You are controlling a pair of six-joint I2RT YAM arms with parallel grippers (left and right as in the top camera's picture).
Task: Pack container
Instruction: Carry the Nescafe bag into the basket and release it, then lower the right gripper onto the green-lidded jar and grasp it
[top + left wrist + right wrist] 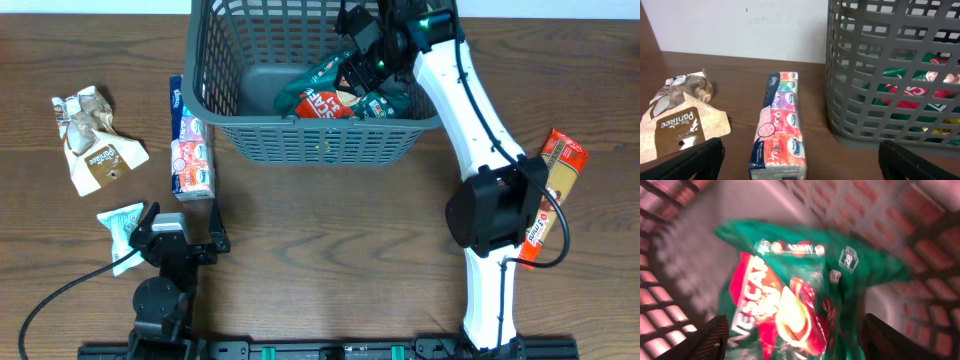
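The container (320, 142) is a dark grey lattice basket at the table's far middle; its slotted side fills the right of the left wrist view (880, 75). A green and red Nescafe packet (325, 100) lies inside it. My right gripper (362, 62) reaches into the basket from above. In the right wrist view its fingers stand wide apart, open (800, 340), on either side of the blurred packet (790, 295), with the basket wall (865, 205) behind. My left gripper (183, 222) is open near the front left edge, with nothing between its fingers (800, 162).
A pink and blue tissue pack (190, 140) (782, 120) lies just left of the basket. Further left is a crumpled brown pouch. A mint packet (122, 230) sits beside my left gripper. A long red pasta packet (555, 190) lies at the right.
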